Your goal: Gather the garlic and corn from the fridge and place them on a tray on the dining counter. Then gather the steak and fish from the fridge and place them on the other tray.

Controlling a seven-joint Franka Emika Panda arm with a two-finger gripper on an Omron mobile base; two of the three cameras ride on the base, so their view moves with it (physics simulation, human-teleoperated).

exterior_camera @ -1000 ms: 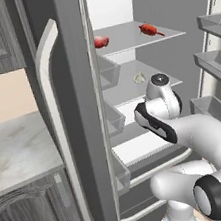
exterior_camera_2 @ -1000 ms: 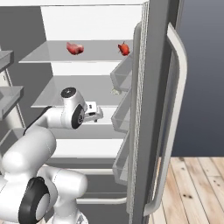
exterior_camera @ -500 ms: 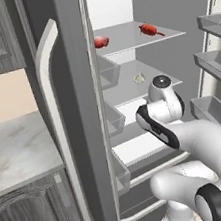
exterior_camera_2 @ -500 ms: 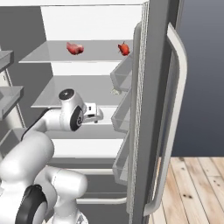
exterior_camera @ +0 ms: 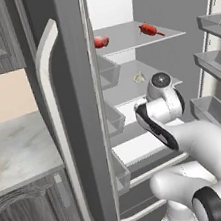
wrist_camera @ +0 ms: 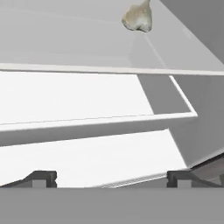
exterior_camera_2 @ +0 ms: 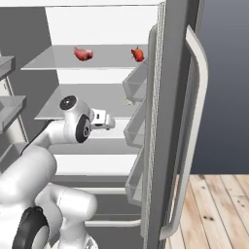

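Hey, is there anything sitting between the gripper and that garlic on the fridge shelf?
Nothing visible. The garlic lies alone on its shelf, and the open gripper faces it across bare shelf.

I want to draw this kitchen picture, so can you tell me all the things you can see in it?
fridge: one, dark grey, doors open, pale handles
garlic: one, off-white, middle shelf, about midway back
red pieces: two, red, top shelf, apart from each other
shelves: several, pale grey, inside the fridge
door bins: several, grey, on both open doors
counter: one, grey marbled, left of the fridge
floor: wooden, right of the fridge
arm: one, white, reaching into the fridge
fingers: two, dark, open, empty, below the garlic shelf
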